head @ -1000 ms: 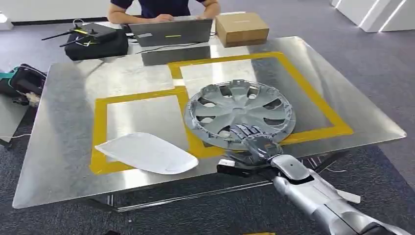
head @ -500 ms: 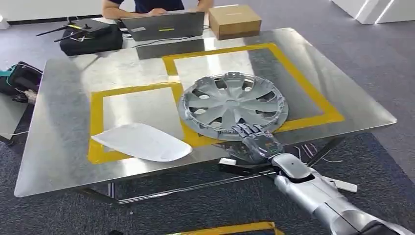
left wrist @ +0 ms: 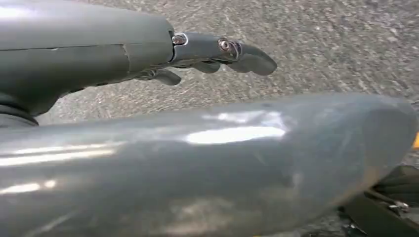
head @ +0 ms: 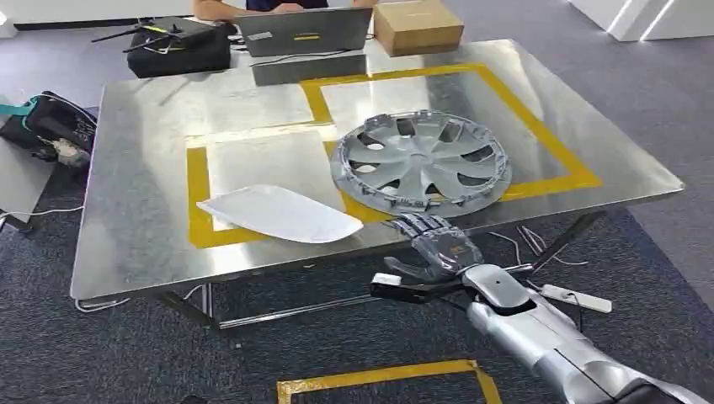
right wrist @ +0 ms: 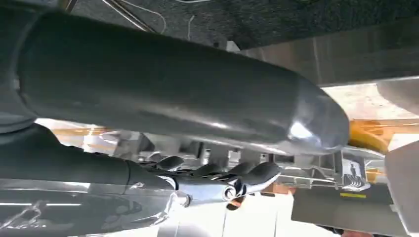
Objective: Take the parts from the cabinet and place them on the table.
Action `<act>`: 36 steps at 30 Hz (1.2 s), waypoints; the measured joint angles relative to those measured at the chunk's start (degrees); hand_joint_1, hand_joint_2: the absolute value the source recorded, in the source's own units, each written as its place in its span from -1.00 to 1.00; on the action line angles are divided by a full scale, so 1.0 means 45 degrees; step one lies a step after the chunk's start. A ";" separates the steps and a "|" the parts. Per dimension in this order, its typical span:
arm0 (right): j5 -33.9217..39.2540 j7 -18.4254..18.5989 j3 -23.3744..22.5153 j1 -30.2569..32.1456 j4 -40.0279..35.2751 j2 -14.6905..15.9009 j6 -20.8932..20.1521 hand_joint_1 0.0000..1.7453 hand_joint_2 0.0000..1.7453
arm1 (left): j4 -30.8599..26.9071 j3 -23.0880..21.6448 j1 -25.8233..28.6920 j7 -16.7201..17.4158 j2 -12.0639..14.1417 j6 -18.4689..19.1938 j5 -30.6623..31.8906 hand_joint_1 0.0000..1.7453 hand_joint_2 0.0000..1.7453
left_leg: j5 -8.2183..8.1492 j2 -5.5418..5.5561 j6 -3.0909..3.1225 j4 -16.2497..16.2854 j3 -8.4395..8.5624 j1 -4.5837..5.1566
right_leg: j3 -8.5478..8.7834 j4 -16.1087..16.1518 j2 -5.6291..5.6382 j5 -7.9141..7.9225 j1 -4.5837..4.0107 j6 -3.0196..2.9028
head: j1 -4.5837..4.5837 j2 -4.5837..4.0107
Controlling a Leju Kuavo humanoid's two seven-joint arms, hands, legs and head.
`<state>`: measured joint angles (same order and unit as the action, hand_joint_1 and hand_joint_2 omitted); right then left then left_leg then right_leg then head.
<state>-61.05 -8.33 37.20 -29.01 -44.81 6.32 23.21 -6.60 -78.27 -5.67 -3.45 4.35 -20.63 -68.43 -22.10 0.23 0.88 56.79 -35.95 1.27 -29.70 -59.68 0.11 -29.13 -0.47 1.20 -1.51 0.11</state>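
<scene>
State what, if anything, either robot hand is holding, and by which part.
Nothing: the right hand is open, just off the hubcap; the left hand hangs open.

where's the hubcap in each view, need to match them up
Head view: the hubcap lies flat on the table, right of centre, across the yellow tape.
Left wrist view: not in it.
Right wrist view: its grey rim shows just past the right hand's fingers.
Shared landmark: the yellow tape.

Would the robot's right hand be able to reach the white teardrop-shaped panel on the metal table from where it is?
Probably yes: the right hand hangs open at the table's near edge, and nothing stands between it and the white panel beside the grey hubcap.
</scene>
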 joint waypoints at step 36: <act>0.0892 0.1001 -0.3175 0.5142 -0.2119 0.1190 0.1496 -1.00 -1.00 | 0.0015 -0.0238 0.0216 0.0112 -0.0368 -0.0641 -0.0695 -1.00 -1.00 | 0.0340 0.0028 -0.0292 -0.0074 -0.0252 -0.0174 | 0.0442 0.0977 -0.0203 0.0227 0.0061 -0.0044 | -0.0102 0.0000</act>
<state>-57.03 -3.82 22.91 -5.88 -54.34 11.67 29.94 -6.54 -79.34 -4.70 -2.95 2.69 -23.52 -71.56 -20.57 0.36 -0.43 56.46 -37.08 0.48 -27.71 -55.29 -0.80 -28.11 -0.20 1.00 -1.97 0.11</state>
